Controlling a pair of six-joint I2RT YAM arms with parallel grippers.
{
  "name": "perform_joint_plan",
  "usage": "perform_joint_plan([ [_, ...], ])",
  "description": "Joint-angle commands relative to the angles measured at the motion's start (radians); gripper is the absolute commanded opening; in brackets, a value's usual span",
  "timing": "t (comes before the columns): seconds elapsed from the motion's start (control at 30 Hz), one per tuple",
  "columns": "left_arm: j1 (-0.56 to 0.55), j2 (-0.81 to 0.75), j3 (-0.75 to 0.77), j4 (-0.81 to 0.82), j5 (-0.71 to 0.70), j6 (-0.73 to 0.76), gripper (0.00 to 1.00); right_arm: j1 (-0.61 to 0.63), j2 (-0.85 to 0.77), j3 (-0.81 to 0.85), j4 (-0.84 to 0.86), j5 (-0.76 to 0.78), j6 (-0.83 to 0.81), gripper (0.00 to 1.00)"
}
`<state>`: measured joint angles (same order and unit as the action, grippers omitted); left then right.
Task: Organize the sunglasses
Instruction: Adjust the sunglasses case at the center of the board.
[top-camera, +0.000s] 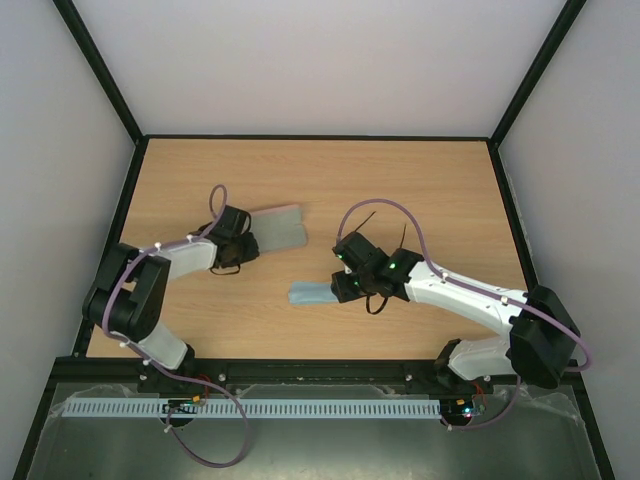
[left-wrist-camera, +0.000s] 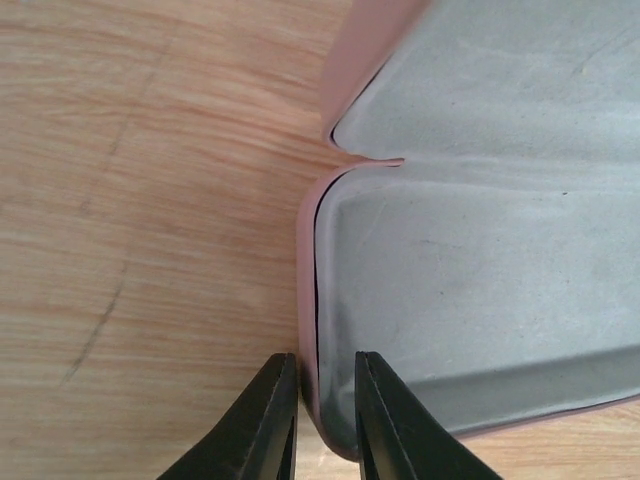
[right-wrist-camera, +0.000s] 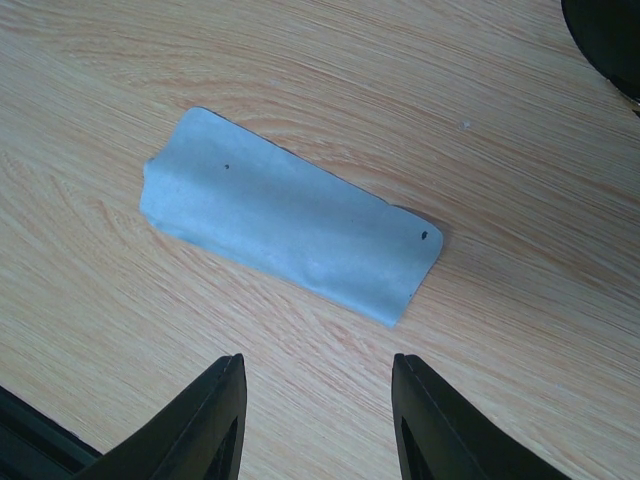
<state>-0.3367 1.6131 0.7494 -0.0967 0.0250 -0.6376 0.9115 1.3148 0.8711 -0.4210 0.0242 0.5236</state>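
- Closest to the lens, bottom of the left wrist view: left gripper (left-wrist-camera: 323, 365), jaws narrow, pinching the side wall of the pink case (left-wrist-camera: 480, 300), one finger outside, one on the grey lining.
- Probably gripped this way to pin the open case flat and steady for loading; hinge crease at upper centre, both visible halves bare.
- Bottom of the right wrist view: right gripper (right-wrist-camera: 318, 365), jaws wide, holding nothing, hanging over bare table (right-wrist-camera: 480, 110) just short of the light blue cloth (right-wrist-camera: 290, 225).
- Cloth folded into an oblong, mid-frame, lying loose and apart from the case; likely the next thing to pick.
- No clear sight of the sunglasses in any view; dark rounded shape at the upper right corner of the right wrist view too cropped to name.
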Motion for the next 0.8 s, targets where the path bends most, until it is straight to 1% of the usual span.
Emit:
perform_joint_plan([
  [0.0, 0.018, -0.052, -0.053, -0.062, -0.03, -0.007, 0.2, 0.006, 0.013, 0.016, -0.011, -0.011, -0.004, 0.42],
  [0.2, 0.029, -0.109, -0.069, -0.081, -0.04, -0.009, 0.29, 0.007, 0.017, 0.015, -0.004, -0.016, -0.004, 0.42],
  [0.53, 0.029, -0.142, -0.061, -0.093, -0.039, -0.02, 0.34, 0.007, 0.015, 0.01, -0.003, -0.015, -0.002, 0.42],
  [0.7, 0.028, -0.178, -0.058, -0.107, -0.039, -0.027, 0.39, 0.006, 0.017, 0.006, 0.003, -0.02, 0.0, 0.42],
  [0.77, 0.028, -0.192, -0.055, -0.111, -0.041, -0.028, 0.4, 0.006, 0.018, 0.008, 0.002, -0.02, -0.002, 0.42],
])
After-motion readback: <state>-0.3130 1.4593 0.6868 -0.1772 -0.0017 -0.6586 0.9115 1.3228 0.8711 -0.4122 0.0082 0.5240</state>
